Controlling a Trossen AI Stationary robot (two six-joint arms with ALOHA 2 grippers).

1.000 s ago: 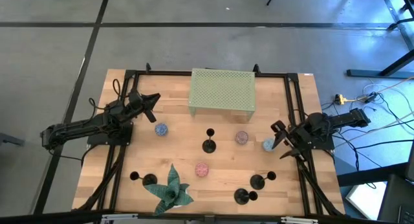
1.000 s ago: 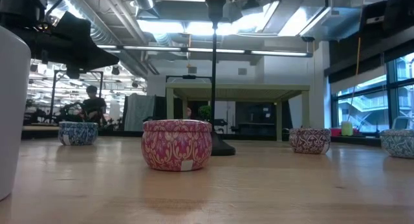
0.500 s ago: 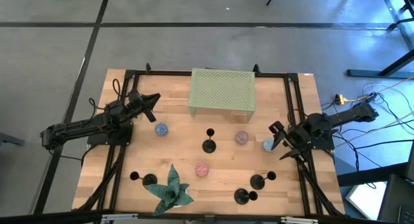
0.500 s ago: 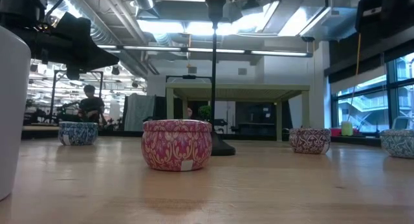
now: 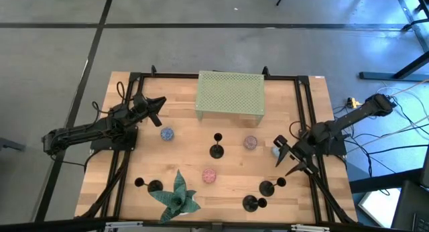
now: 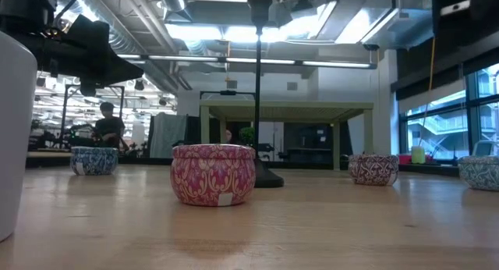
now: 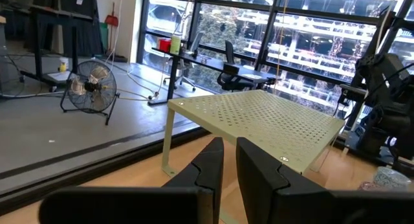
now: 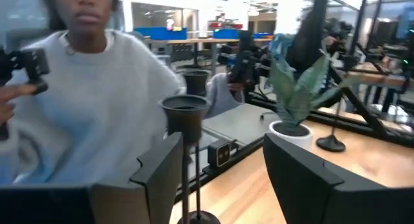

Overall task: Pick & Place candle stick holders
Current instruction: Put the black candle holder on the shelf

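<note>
Between the R gripper's (image 5: 287, 156) spread fingers, as its wrist cam sees it, a holder's cup (image 8: 185, 106) and thin stem stand just ahead, a bit toward one finger. Nothing is pinched yet. Seen from above, that gripper sits by the right side of the table, pointing at the two holders (image 5: 267, 187) near the front edge.

To do this step well, I think: line the stem up in the middle of the gap, go in slow, then squeeze low on the stem so it won't tip. These holders are tall & thin w/ small round bases, so a bump from a finger could knock one over. Its neighbor holder (image 5: 251, 204) stands just beside it, so come in straight.

A blue tin (image 5: 277, 150) sits just beside the gripper, close enough to get nudged. A bit farther are a purple tin (image 5: 251, 143) and a pink tin (image 5: 209, 175). The mid holder (image 5: 216, 150) stands past those. The green plant (image 5: 178, 197) and one more holder (image 5: 154, 186) are well off on the far side, front edge.

A green mesh stand (image 5: 230, 93) sits at the back of the table.

L gripper (image 5: 155, 104) waits far across, near the back left, fingers pressed together, holding nothing.

A person in a light top (image 8: 97, 114) shows past the table in the R wrist cam.
</note>
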